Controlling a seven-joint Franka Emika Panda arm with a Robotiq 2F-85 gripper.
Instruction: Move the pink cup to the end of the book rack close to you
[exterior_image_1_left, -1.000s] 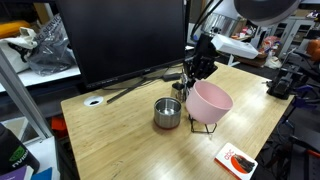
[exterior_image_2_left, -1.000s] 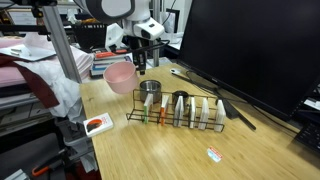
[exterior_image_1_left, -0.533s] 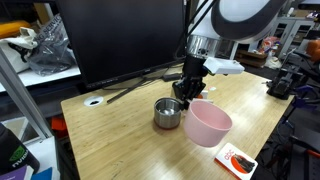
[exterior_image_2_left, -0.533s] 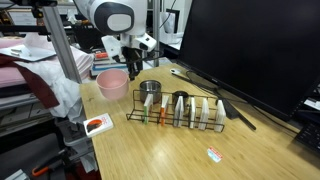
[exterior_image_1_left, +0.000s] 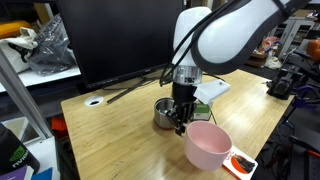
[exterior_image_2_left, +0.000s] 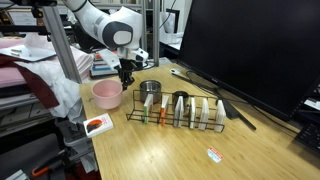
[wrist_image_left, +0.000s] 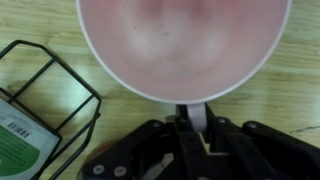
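Observation:
The pink cup (exterior_image_1_left: 208, 145) is a wide pink bowl-shaped cup held low over the wooden table by its handle. It also shows in an exterior view (exterior_image_2_left: 106, 94) beside the near end of the black wire book rack (exterior_image_2_left: 180, 112), and it fills the top of the wrist view (wrist_image_left: 185, 40). My gripper (exterior_image_1_left: 181, 122) is shut on the cup's handle; it shows in both exterior views (exterior_image_2_left: 125, 82) and in the wrist view (wrist_image_left: 192, 120). The rack's corner (wrist_image_left: 45, 95) lies to the left of the cup in the wrist view.
A metal cup (exterior_image_1_left: 166, 112) stands beside the rack's end (exterior_image_2_left: 150, 92). A large black monitor (exterior_image_2_left: 250, 50) stands behind the rack. A red-and-white card (exterior_image_1_left: 240, 162) lies by the table edge, also seen in an exterior view (exterior_image_2_left: 97, 125). A green-labelled item (wrist_image_left: 15, 150) sits in the rack.
My gripper has carried the pink cup down and along, from above the rack's end to low beside it near the table edge.

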